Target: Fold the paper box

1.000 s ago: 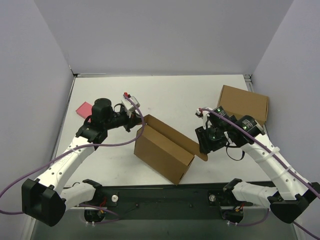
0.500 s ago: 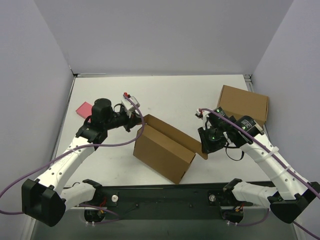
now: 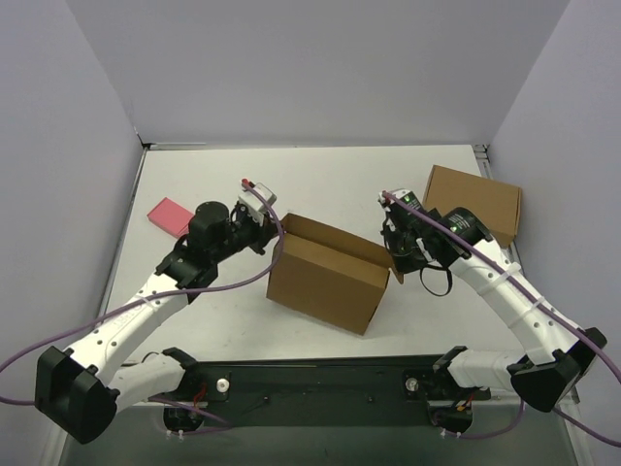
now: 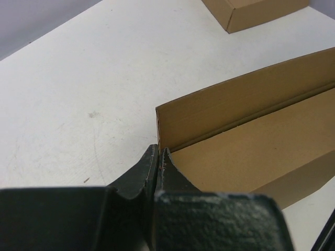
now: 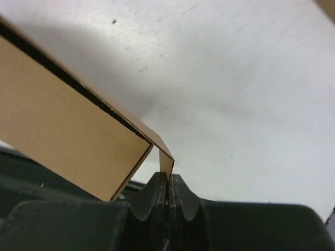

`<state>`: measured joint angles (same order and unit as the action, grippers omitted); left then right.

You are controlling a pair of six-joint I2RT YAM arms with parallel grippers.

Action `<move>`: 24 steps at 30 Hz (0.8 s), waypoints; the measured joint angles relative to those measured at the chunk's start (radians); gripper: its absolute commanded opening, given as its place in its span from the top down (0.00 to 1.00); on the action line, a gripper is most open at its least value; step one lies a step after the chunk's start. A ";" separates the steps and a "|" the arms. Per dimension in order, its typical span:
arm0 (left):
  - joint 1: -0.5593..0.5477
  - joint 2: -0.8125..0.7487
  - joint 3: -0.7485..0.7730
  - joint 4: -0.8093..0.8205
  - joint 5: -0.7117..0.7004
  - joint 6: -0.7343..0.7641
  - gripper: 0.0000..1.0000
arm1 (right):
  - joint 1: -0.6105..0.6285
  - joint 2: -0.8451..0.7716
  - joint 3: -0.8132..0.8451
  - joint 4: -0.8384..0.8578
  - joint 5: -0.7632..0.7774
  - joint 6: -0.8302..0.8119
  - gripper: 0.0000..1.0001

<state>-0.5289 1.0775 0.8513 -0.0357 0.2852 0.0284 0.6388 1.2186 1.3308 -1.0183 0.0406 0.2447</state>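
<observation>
The paper box is a brown oblong with its top open, held up over the table's middle. My left gripper is shut on the left end of its long back flap; the left wrist view shows the jaws pinched on the flap's edge with the box running off to the right. My right gripper is shut on a small flap at the right end; the right wrist view shows the jaws gripping the flap below the box's corner.
A second, fully formed brown box lies at the back right, close behind my right arm; it also shows in the left wrist view. A pink flat block lies at the left by the wall. Grey walls enclose three sides.
Only the right gripper has moved away from me, with its end of the box; the box has turned so its long side lies more squarely left to right. The left grip has held; the right has only just closed.
</observation>
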 measured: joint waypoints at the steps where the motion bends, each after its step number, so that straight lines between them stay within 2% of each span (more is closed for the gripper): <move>1: -0.019 -0.003 -0.006 0.007 -0.043 -0.014 1.00 | 0.002 0.009 0.001 0.012 0.034 0.008 1.00; 5: -0.072 -0.011 -0.046 0.045 -0.183 -0.070 1.00 | 0.006 0.023 0.001 0.078 0.138 0.045 1.00; 10: -0.120 -0.009 -0.064 0.093 -0.294 -0.111 1.00 | 0.006 0.023 0.005 0.148 0.226 0.072 1.00; 15: -0.144 0.017 -0.063 0.156 -0.369 -0.129 1.00 | 0.005 0.024 0.032 0.188 0.274 0.073 1.00; 24: -0.179 0.075 -0.051 0.175 -0.465 -0.176 1.00 | 0.005 0.015 -0.006 0.262 0.323 0.121 1.00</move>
<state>-0.7078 1.1526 0.8005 0.1398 -0.1802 -0.1478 0.6434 1.2339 1.3243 -0.7567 0.3641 0.3653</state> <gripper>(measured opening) 0.029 0.043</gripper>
